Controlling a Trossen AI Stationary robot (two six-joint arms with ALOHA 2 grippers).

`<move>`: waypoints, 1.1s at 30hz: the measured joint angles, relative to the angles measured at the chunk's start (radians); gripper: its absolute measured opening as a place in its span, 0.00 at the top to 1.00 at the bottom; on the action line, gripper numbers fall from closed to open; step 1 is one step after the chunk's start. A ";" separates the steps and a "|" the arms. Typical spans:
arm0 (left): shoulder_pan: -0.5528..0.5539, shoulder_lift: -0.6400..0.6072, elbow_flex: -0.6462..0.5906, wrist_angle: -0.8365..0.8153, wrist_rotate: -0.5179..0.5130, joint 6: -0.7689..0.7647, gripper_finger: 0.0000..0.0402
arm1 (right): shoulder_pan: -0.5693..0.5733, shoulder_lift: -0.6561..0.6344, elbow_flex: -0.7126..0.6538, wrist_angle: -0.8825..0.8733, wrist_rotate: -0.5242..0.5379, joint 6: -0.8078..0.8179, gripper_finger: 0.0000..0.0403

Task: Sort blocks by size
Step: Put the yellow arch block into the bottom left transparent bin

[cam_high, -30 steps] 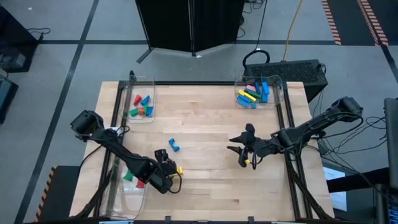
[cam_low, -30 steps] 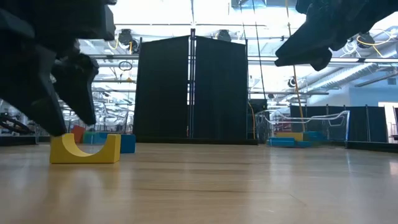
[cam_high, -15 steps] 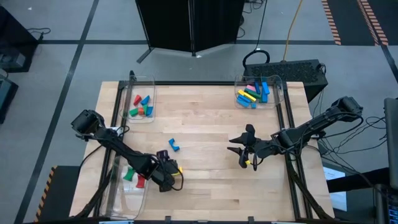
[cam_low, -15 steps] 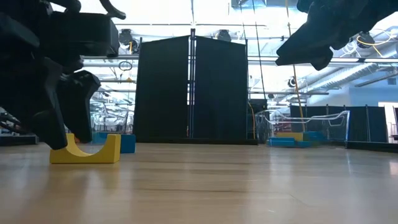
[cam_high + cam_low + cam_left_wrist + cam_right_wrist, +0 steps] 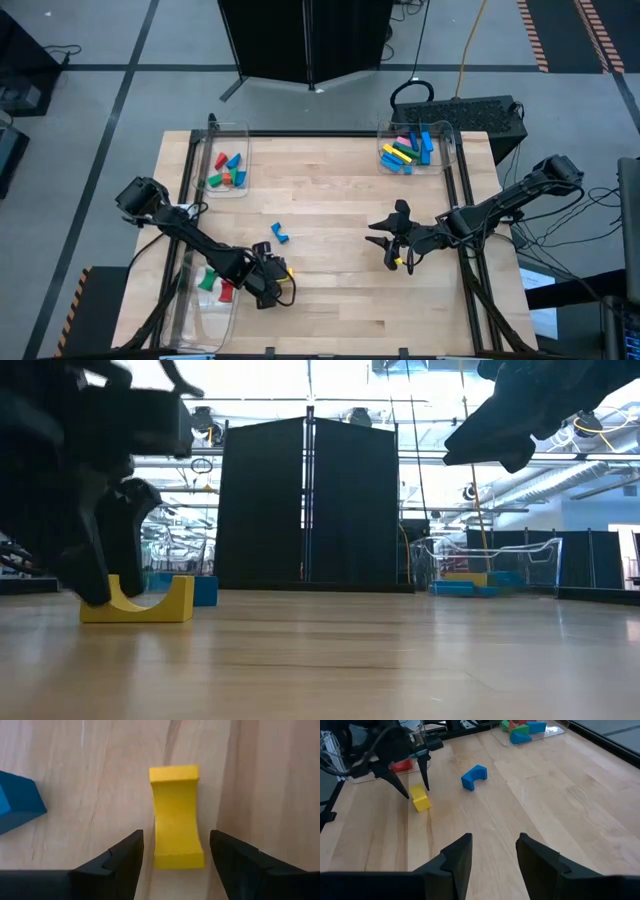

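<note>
Table: light wooden slatted tabletop (image 5: 330, 200) under both arms.
Left arm: reaches low over the near-left part of the table.
Right arm: waits above the table's right half, its right gripper (image 5: 492, 855) parted and holding nothing.
Bins: clear plastic bins (image 5: 226, 170) with coloured blocks stand at the far corners, another beside the left arm, all well apart from the tool.
Left gripper (image 5: 172, 852): fingers part-open, straddling the block, one on each side; a thin gap shows at each, so no hold.
Yellow block (image 5: 176, 817): short, arch-cut wooden piece lying on the table between the fingers.
Blue block (image 5: 17, 800): small curved piece near, ahead of the gripper to one side, clear of the fingers.
</note>
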 joint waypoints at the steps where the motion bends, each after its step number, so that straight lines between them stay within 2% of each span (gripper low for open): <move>1: 0.000 0.008 0.000 -0.001 0.001 0.000 0.43 | 0.000 0.000 0.000 0.000 0.000 0.000 0.63; 6: 0.000 0.051 0.003 0.009 0.016 -0.003 0.43 | 0.000 0.000 0.000 0.000 0.000 0.000 0.63; 13: 0.012 0.049 0.003 0.005 0.028 0.000 0.44 | 0.000 0.000 0.000 0.002 0.000 0.000 0.63; 23: 0.042 0.047 0.004 -0.006 0.082 0.019 0.66 | 0.000 0.000 0.000 0.002 0.000 0.000 0.63; 33: 0.052 -0.030 -0.003 -0.044 0.071 0.022 0.67 | 0.000 0.000 0.000 0.001 0.001 0.000 0.63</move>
